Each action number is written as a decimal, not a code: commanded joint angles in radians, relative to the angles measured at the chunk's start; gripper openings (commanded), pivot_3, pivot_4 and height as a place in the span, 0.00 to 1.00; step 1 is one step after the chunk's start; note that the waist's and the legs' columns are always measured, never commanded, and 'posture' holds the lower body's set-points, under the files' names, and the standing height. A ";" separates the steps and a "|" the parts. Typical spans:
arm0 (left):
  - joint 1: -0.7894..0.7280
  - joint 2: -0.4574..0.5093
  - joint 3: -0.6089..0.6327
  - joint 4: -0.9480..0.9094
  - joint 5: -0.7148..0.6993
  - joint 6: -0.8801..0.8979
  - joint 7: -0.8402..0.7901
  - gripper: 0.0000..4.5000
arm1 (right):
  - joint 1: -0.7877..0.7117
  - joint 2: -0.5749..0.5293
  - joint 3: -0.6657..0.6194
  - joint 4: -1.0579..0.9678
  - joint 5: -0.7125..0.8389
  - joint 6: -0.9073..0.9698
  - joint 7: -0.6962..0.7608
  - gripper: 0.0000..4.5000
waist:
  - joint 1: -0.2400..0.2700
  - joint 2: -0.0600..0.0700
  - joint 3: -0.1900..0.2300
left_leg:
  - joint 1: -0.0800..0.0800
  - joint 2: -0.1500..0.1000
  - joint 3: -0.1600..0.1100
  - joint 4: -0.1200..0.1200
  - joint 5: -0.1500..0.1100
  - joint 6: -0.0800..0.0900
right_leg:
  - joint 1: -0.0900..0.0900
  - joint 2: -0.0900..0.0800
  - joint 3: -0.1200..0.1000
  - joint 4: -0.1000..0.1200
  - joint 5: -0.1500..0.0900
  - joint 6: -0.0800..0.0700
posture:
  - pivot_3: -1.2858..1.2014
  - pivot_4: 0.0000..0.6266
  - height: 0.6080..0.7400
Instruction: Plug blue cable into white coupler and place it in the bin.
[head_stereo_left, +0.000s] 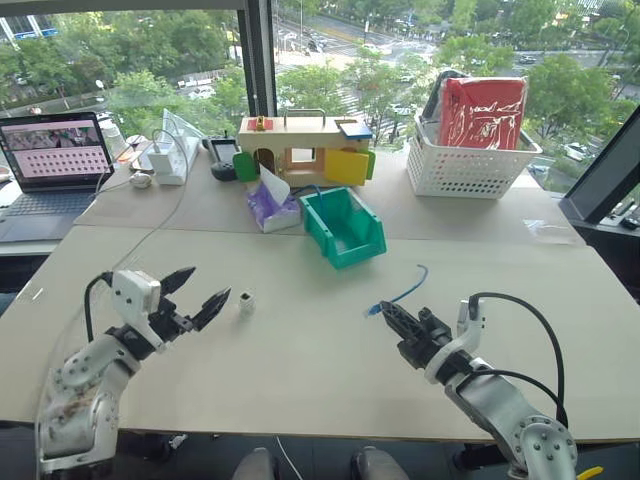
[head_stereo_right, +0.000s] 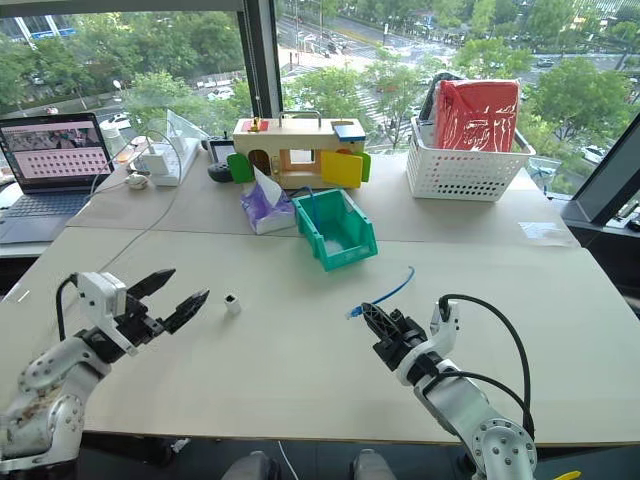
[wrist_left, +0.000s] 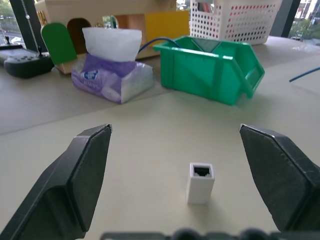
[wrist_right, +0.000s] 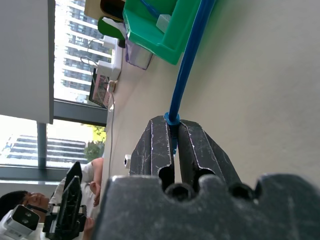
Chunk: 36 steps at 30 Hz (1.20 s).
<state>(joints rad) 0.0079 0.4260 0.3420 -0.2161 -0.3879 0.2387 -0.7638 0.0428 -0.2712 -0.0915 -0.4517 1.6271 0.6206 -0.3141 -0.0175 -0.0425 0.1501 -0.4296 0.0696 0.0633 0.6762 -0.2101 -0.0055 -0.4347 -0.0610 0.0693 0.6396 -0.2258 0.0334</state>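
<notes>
The white coupler (head_stereo_left: 246, 303) stands upright on the beige table, its dark socket facing up (wrist_left: 200, 182). My left gripper (head_stereo_left: 207, 285) is open just to its left, the fingers spread wide on either side of it without touching (wrist_left: 175, 129). The blue cable (head_stereo_left: 405, 293) curves across the table right of centre. My right gripper (head_stereo_left: 385, 312) is shut on the blue cable near its plug end, and the cord runs out from between the fingers (wrist_right: 187, 60) toward the back right. The teal-green bin (head_stereo_left: 345, 228) sits beyond, mid-table, with its open front facing me.
A purple tissue box (head_stereo_left: 272, 208) sits left of the bin, with a wooden toy house (head_stereo_left: 300, 150) behind both. A white lattice basket (head_stereo_left: 470, 165) holding a red bag stands at the back right. A laptop (head_stereo_left: 55, 160) and a white power strip (head_stereo_left: 170, 160) are at the back left.
</notes>
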 joint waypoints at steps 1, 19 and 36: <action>-0.001 -0.026 -0.048 0.056 0.048 -0.119 0.023 0.98 | -0.011 -0.008 -0.018 -0.035 0.013 -0.002 0.000 0.00 | 0.002 0.000 0.000 | 0.000 0.000 0.000 0.000 0.000 0.000 | 0.000 0.000 0.000 0.000 0.000 0.000 | 0.52 0.24 0.84; -0.161 -0.061 -0.207 0.414 0.121 -0.225 0.015 0.82 | 0.029 0.014 -0.036 -0.101 -0.030 -0.054 -0.023 0.00 | 0.006 0.001 0.000 | 0.002 0.000 0.000 0.000 0.000 0.000 | 0.002 0.000 0.000 0.000 0.003 0.006 | 0.52 0.24 0.84; -0.522 -0.069 -0.519 0.338 0.252 0.166 -0.012 0.14 | -0.035 0.015 -0.083 -0.112 -0.212 -0.136 -0.025 0.00 | 0.006 0.003 -0.002 | 0.004 -0.002 -0.003 0.000 0.002 0.003 | 0.011 0.000 0.000 -0.004 -0.004 0.007 | 0.52 0.24 0.84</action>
<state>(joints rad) -0.4719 0.3590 -0.1077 0.1838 -0.1566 0.3426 -0.7409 0.0338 -0.2483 -0.1488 -0.5276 1.4544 0.5168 -0.3486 -0.0111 -0.0394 0.1482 -0.4259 0.0673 0.0602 0.6758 -0.2084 -0.0029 -0.4240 -0.0603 0.0692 0.6338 -0.2265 0.0430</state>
